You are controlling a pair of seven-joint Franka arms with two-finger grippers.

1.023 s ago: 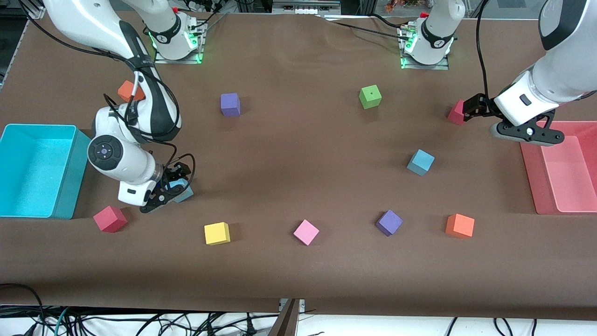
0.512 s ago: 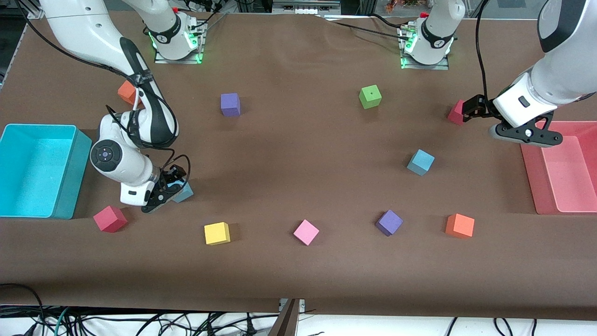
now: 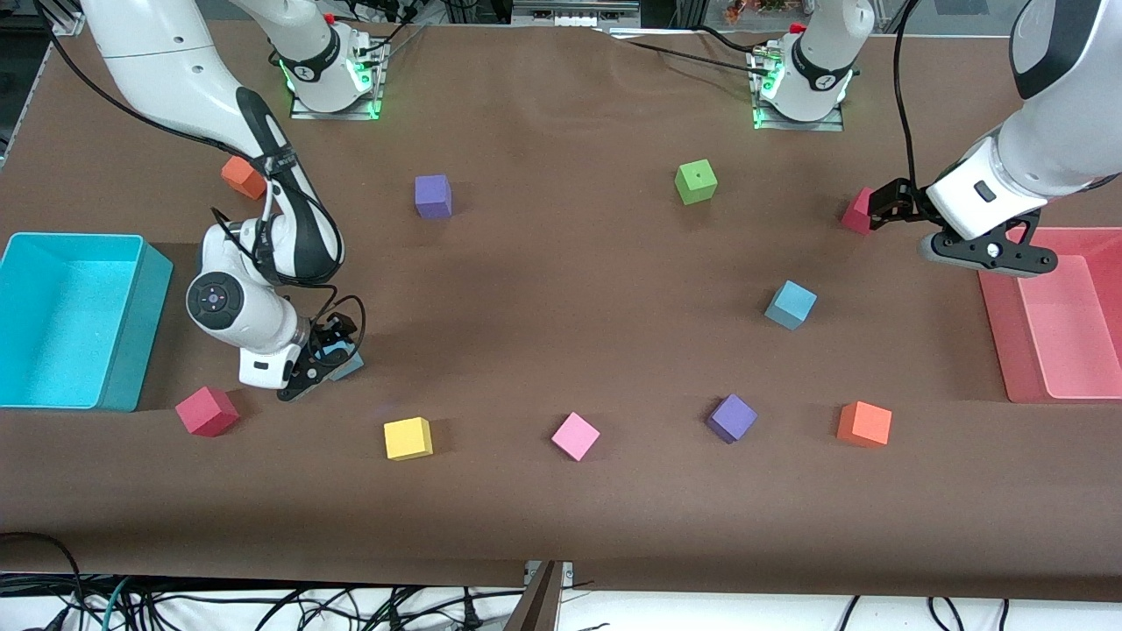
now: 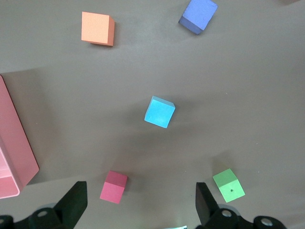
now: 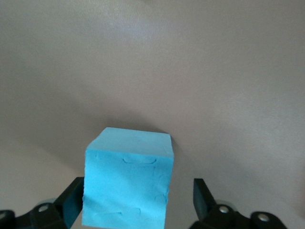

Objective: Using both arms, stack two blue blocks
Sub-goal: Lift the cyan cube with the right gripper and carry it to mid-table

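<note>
You will find no readable text, label, brand, number or sign on anything in these views. The coloured foam cubes, the bins and the brown table cover carry no lettering that can be made out. Any small marks on the arms cannot be read.
</note>
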